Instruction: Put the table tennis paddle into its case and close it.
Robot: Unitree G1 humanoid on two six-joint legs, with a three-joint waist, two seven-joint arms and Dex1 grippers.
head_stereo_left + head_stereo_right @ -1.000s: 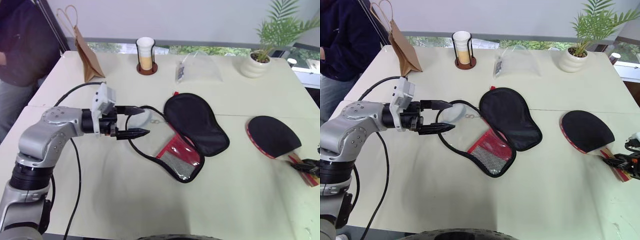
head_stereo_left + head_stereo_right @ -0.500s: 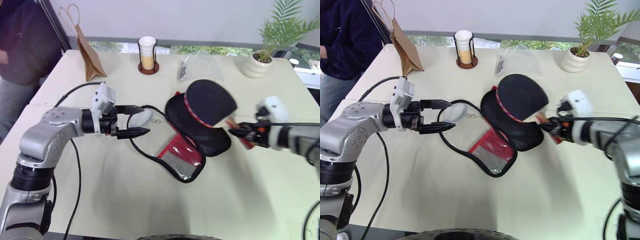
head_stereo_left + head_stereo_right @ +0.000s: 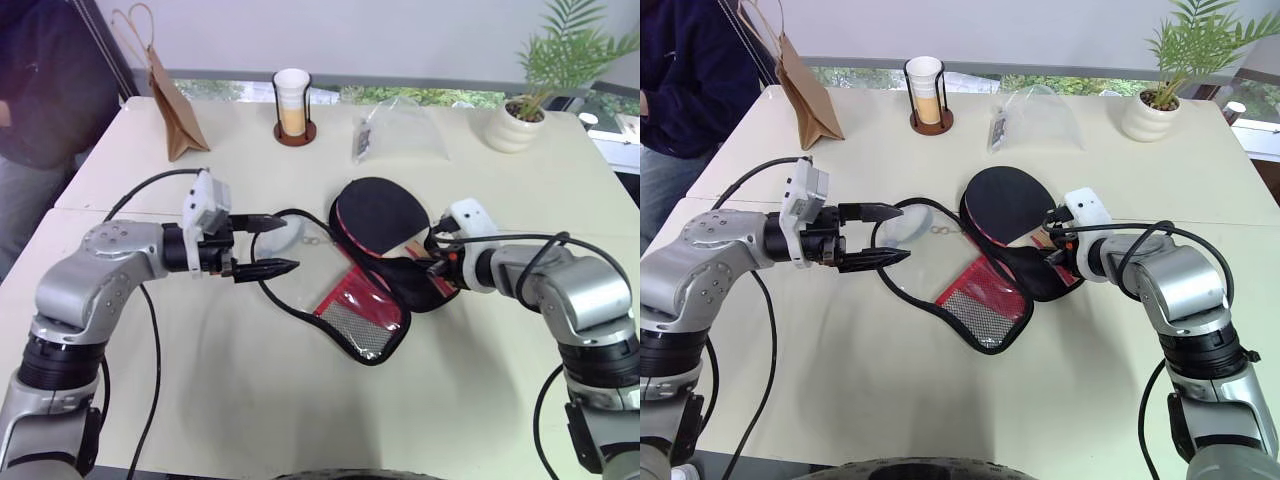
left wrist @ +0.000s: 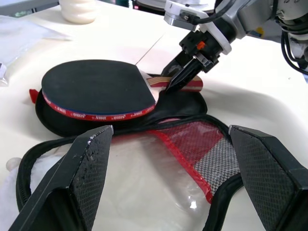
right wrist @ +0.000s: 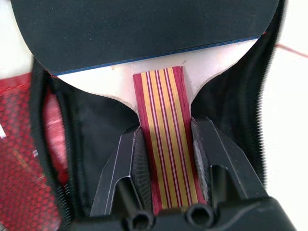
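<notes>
The table tennis paddle (image 3: 378,213), black face up with a red edge, lies low over the black half of the open case (image 3: 412,288). My right gripper (image 5: 166,127) is shut on its striped wooden handle (image 5: 166,139), over the right end of the case's black half. The case's other half (image 3: 980,308), with a red panel and mesh pocket, is folded out toward the table's front. My left gripper (image 3: 286,244) hovers open at the case's left rim, pointing right, holding nothing.
Along the far edge stand a brown paper bag (image 3: 176,112), a cup in a holder (image 3: 292,106), a clear plastic bag (image 3: 392,133) and a potted plant (image 3: 516,124). A person (image 3: 40,90) stands at the far left corner. A black cable (image 3: 150,186) trails behind my left arm.
My right arm has swung left from the table's right edge, carrying the paddle, and lowered it over the case's black half. The left arm has stayed put.
</notes>
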